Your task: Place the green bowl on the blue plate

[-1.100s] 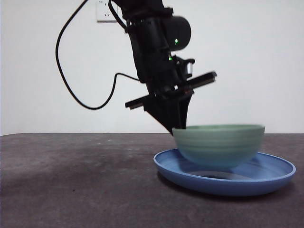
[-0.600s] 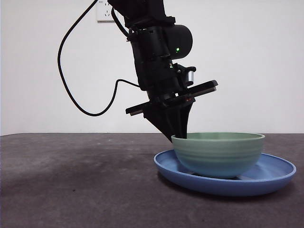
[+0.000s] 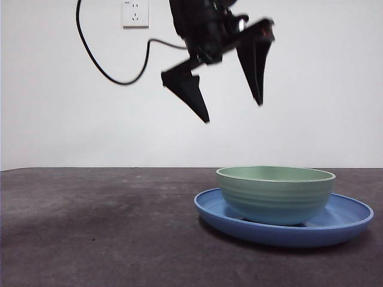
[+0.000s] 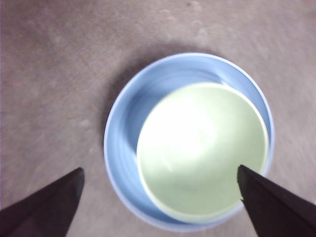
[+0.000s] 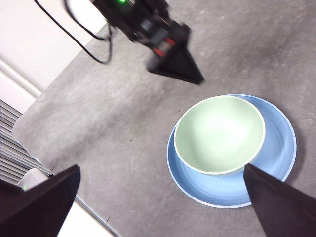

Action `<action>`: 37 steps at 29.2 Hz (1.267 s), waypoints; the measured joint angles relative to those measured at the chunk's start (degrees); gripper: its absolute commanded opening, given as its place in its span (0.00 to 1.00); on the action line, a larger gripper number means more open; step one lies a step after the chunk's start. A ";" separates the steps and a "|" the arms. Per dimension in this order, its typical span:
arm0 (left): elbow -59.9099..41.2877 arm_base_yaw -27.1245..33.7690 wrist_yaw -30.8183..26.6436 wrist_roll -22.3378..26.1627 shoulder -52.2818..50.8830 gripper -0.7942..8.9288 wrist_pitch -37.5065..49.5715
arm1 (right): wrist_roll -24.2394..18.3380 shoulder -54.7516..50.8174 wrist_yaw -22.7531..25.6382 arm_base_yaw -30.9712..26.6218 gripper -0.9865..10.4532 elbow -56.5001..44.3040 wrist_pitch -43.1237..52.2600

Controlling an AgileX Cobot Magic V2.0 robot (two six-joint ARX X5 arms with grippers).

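The green bowl (image 3: pixel 275 194) stands upright inside the blue plate (image 3: pixel 338 222) at the right of the table. My left gripper (image 3: pixel 233 113) hangs open and empty well above the bowl's left side, touching nothing. In the left wrist view the bowl (image 4: pixel 202 148) sits in the plate (image 4: pixel 123 143), off-centre toward one rim, between the wide-open jaws of the left gripper (image 4: pixel 159 170). My right gripper (image 5: pixel 161 168) is open and empty, high up and apart from the bowl (image 5: pixel 219 133) and plate (image 5: pixel 279 158). The right wrist view also shows the left gripper (image 5: pixel 173 64).
The dark grey table (image 3: pixel 90 227) stretches to the left of the plate. A white wall socket (image 3: pixel 135 13) and a black cable (image 3: pixel 114 76) are at the back. The table's edge and a white object (image 5: pixel 34 180) show in the right wrist view.
The bowl came down to rest on the plate. My left gripper let go of its rim, opened wide and rose straight up.
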 measured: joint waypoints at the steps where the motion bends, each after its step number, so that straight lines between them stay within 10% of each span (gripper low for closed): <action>1: 0.02 0.00 0.00 0.96 -1.01 0.61 -1.20 | 0.00 0.00 0.00 0.00 0.62 0.00 -0.02; 19: -5.49 2.36 0.17 7.76 -26.05 0.60 -9.31 | 0.00 0.00 0.02 0.00 0.62 0.00 -0.02; 37: -57.40 3.43 0.70 6.71 -73.02 0.60 11.69 | 0.00 0.00 0.02 0.00 0.62 0.00 -0.48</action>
